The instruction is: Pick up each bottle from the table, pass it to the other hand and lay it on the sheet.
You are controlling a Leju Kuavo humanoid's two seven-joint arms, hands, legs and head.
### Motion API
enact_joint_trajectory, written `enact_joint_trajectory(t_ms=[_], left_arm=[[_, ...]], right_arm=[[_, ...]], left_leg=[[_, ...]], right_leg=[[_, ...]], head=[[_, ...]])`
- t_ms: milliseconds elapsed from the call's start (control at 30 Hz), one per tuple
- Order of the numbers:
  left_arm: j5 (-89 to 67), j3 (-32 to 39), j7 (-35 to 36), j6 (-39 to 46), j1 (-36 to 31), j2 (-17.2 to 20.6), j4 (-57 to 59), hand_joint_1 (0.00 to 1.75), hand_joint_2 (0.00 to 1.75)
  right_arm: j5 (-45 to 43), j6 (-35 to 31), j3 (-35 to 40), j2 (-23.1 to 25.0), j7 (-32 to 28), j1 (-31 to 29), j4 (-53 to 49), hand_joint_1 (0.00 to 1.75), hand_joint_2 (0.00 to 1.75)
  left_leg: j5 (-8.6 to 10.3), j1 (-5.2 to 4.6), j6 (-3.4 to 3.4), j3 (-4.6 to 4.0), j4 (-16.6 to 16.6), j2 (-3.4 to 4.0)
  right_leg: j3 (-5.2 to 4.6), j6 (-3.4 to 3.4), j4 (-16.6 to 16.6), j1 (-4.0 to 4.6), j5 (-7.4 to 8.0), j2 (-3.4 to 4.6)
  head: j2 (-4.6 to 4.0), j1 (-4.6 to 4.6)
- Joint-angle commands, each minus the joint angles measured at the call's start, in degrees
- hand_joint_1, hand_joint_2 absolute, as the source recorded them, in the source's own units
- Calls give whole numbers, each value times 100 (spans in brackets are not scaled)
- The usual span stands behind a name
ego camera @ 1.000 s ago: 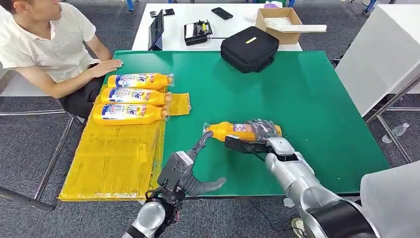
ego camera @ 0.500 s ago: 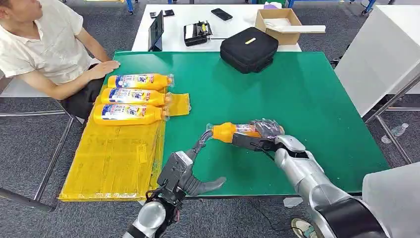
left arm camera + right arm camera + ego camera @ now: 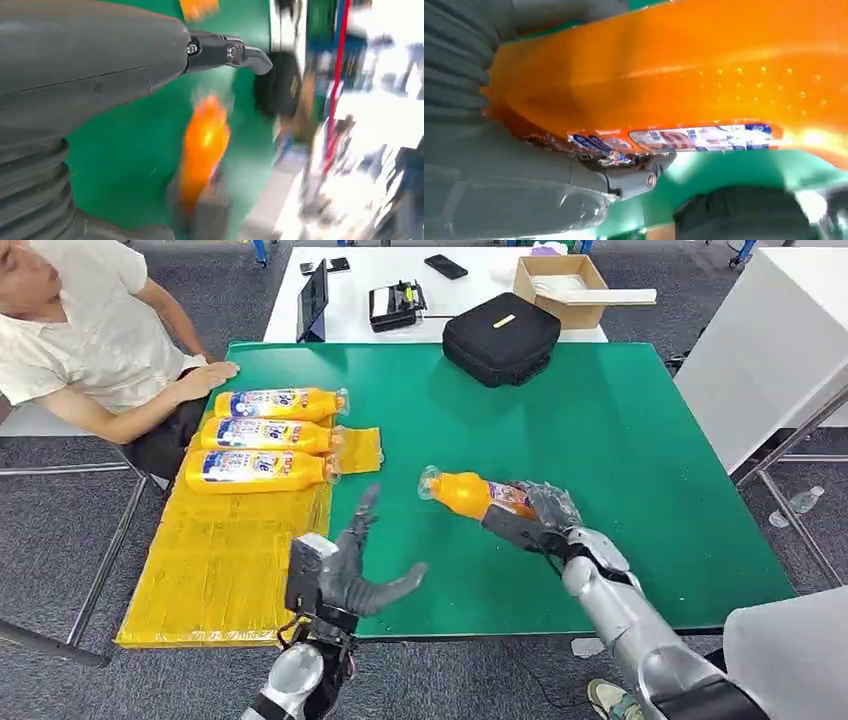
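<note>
My right hand [image 3: 540, 515] grips an orange bottle [image 3: 468, 493] by its labelled lower half and holds it lifted above the green table [image 3: 620, 450], cap end toward my left. The same bottle [image 3: 684, 85] shows close up in the right wrist view, with my fingers [image 3: 624, 175] wrapped under its label. My left hand [image 3: 345, 570] is open, fingers spread, near the table's front edge, a short way below and left of the bottle's cap. The bottle [image 3: 202, 145] appears blurred ahead of it in the left wrist view. Three orange bottles [image 3: 265, 435] lie side by side on the yellow sheet [image 3: 230, 560].
A person [image 3: 90, 330] sits at the table's far left with a hand [image 3: 212, 373] resting on its corner near the sheet. A black bag [image 3: 500, 337] lies at the table's back edge. A white table behind holds a cardboard box [image 3: 560, 278] and small devices.
My right hand has lifted the bottle off the table and tilted its cap end upward. My left hand has moved left and back, away from the cap.
</note>
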Motion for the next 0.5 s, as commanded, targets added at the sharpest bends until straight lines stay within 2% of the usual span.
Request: enact_joint_trajectory(t_ms=[33,133,200,333,400,433,500], left_arm=[[833,859,-794,1337,837,-32,-1032,0,175],[1147,696,-829,1325,771,62,-886,0,175],[1147,686,-829,1323,747,50,-889,0,175],[1153,683,-828,1327,734,51,-889,0,175],[1305,601,-843,1307,649,91,-909,0,175],[1369,551,-795,1257,578,99,-885,0,175],[1551,465,-684,1116,458,121,-804,0,175]], right_arm=[[-254,-1303,-519,663,-111,2172,-3848,175,175],[-446,-1454,-362,705,-417,2185,-3827,175,175],[-444,-1450,-337,730,-414,2188,-3826,175,175],[-444,-1447,-339,719,-412,2171,-3821,175,175],[-538,-1532,-234,743,-642,2168,-3880,175,175],[-562,-1579,-143,796,-742,2160,-3921,175,175],[-584,-1602,11,808,-755,2112,-3908,175,175]], left_leg=[[-12,13,-7,-20,-4,10],[-32,15,-3,-12,3,21],[-10,6,-2,-54,-4,7],[-11,6,-3,-58,-1,11],[-16,6,-4,-48,0,21],[-6,3,-4,-69,-2,6],[-12,7,-5,-54,-2,16]], right_leg=[[-23,-26,-2,16,-15,-1],[-14,-34,0,17,-31,4],[-52,-17,2,2,-15,-4],[-58,-25,0,3,-14,-3],[-50,-33,-1,5,-15,4],[-69,-18,2,-1,-10,-6],[-56,-29,-1,5,-14,0]], head=[[0,-4],[0,2],[0,0],[0,0],[0,-2],[0,0],[0,-2]])
